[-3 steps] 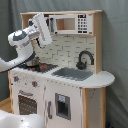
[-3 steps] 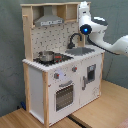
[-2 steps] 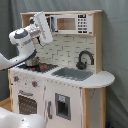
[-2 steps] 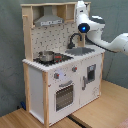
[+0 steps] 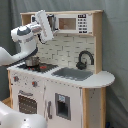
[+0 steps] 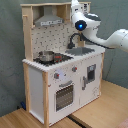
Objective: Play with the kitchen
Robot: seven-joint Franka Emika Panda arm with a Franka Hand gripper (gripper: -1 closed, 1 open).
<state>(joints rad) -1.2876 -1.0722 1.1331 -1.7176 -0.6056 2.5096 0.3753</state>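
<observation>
While the hand [image 5: 46, 25], its fingers' state not discernible, is raised at upper left, the kitchen [image 5: 65, 90], filling mid-frame, is judged rigid and heavy, best gripped by knobs [image 6: 56, 76] or oven door [image 6: 64, 96].

I get soft, even light in both exterior views, faint shadows, everything slightly blurred, no glare I can see.

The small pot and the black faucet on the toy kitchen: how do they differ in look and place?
The small pot is low, round and metallic; the black faucet is tall, thin and curved. The small pot stands on the dark stovetop; the black faucet rises beside the grey sink. Both sit on the countertop.
</observation>
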